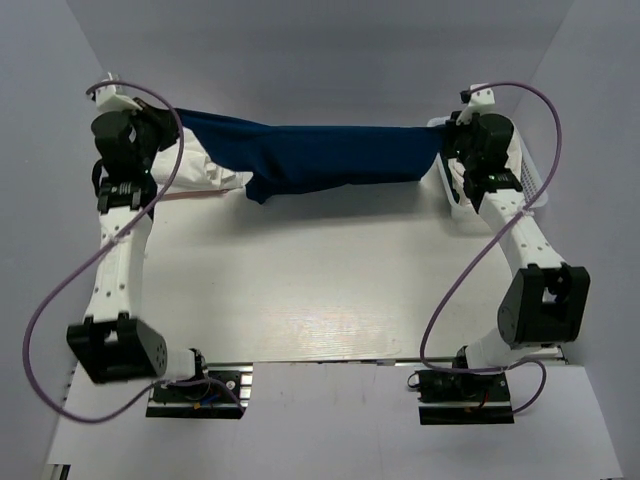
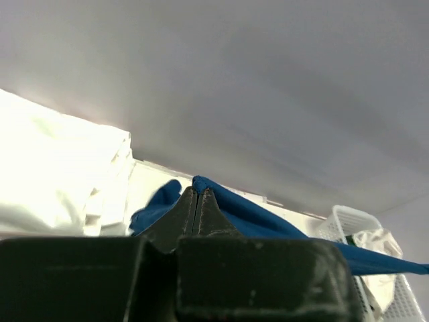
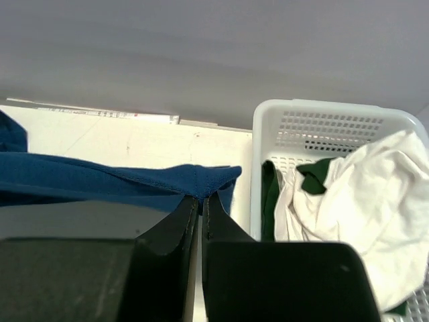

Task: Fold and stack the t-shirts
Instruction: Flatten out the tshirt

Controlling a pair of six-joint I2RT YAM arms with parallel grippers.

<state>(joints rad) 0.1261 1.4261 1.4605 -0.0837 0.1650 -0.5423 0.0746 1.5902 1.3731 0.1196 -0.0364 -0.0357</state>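
Observation:
A dark navy t-shirt (image 1: 320,155) hangs stretched across the back of the table between my two grippers. My left gripper (image 1: 165,125) is shut on its left edge; in the left wrist view the blue cloth (image 2: 255,215) pokes out between the fingertips (image 2: 197,191). My right gripper (image 1: 450,140) is shut on the right edge, the hem (image 3: 194,178) pinched at the tips (image 3: 200,196). White t-shirts lie folded in a stack under the left end, bright in the left wrist view (image 2: 60,174). Another white tee (image 3: 362,201) sits in the basket.
A white plastic lattice basket (image 3: 322,117) (image 1: 535,185) stands at the back right, beside the right gripper, holding white and dark green cloth (image 3: 271,194). Grey walls close in the table on the back and both sides.

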